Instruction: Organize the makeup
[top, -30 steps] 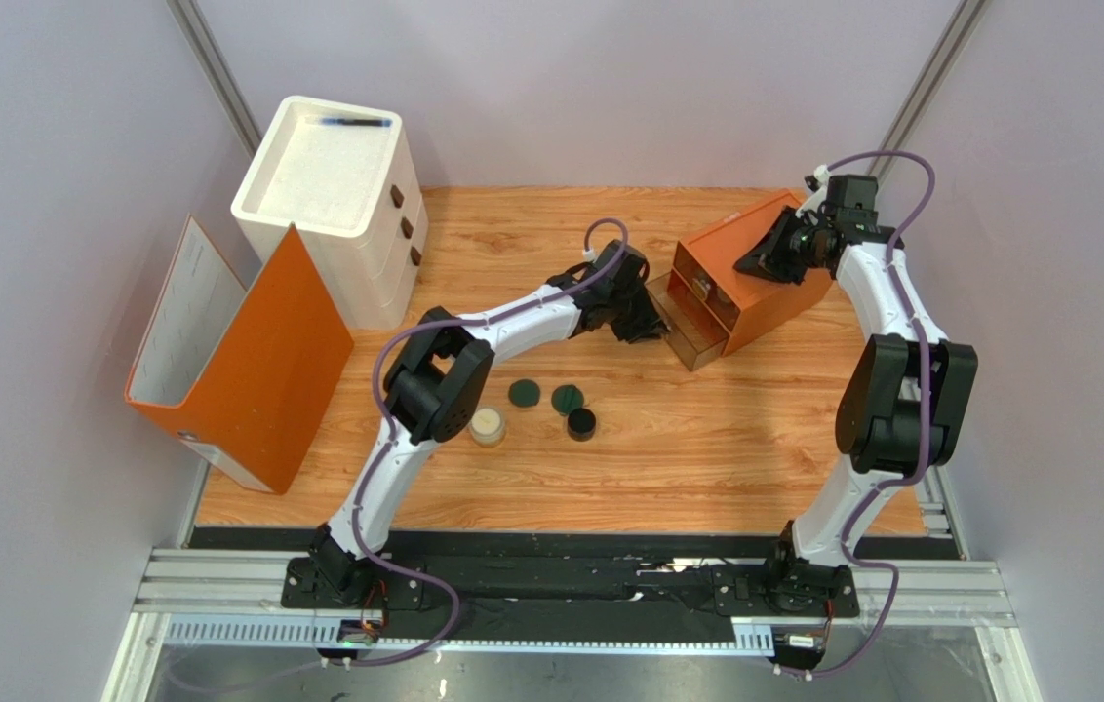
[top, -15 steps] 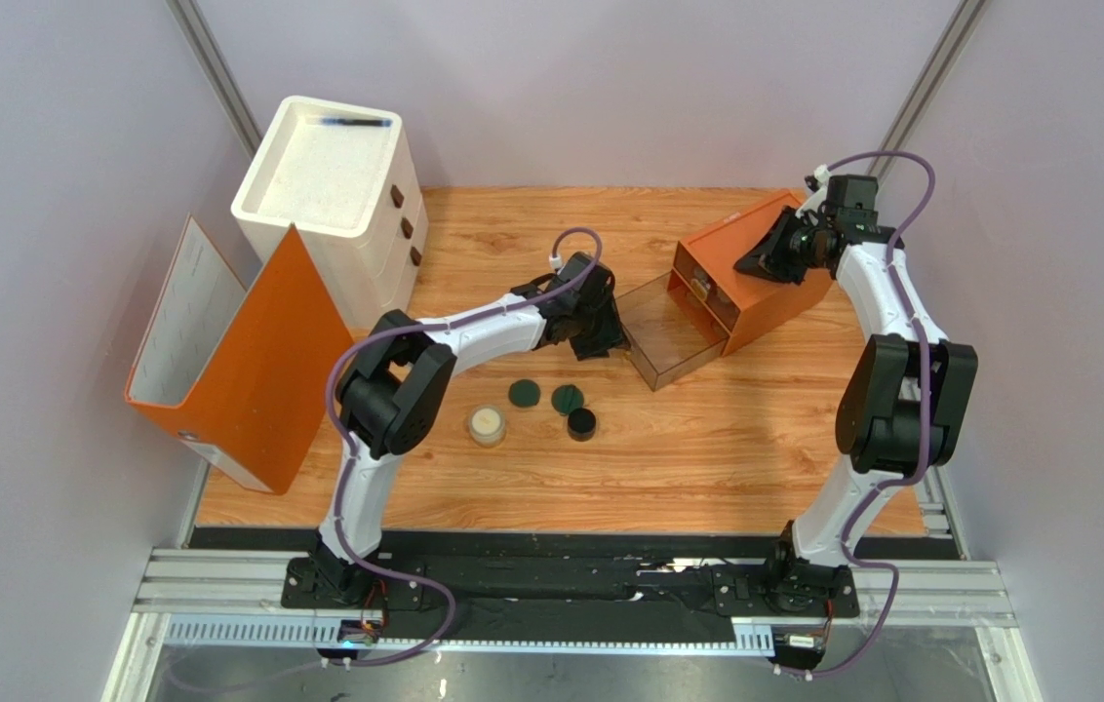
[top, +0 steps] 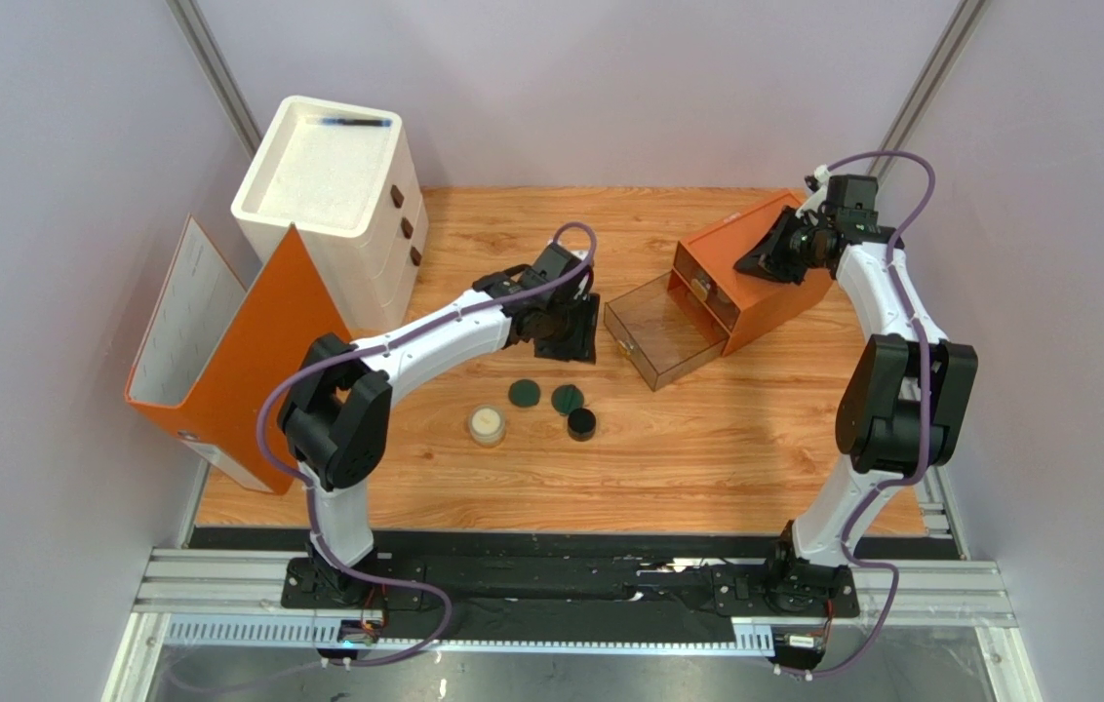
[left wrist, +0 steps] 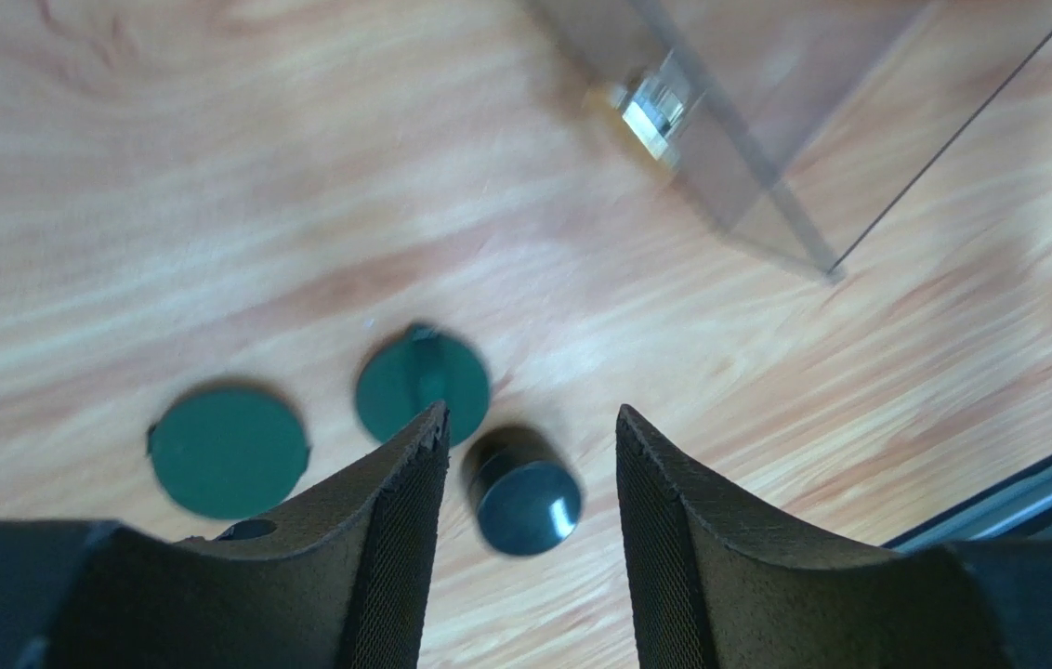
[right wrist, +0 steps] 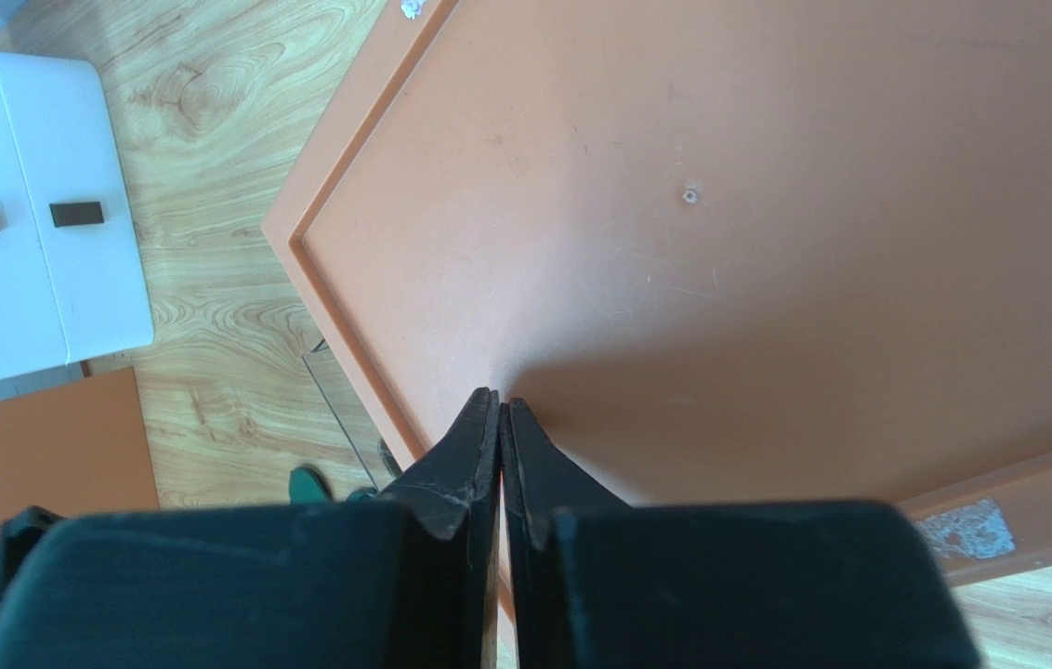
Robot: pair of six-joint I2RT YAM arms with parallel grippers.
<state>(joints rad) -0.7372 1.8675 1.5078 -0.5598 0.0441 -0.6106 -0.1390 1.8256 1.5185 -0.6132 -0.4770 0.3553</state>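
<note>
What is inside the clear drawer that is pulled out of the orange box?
Nothing shows inside the clear drawer; only the table shows through it. Any part still inside the orange box is covered.

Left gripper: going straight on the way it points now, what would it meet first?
Probably the black round jar: in the wrist view it lies on the table, centred ahead of the open left gripper. Depth is unclear.

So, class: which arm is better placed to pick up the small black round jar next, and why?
Left. The left hand hangs open, aimed at the black round jar; the right hand is shut, resting on the orange drawer box.
</note>
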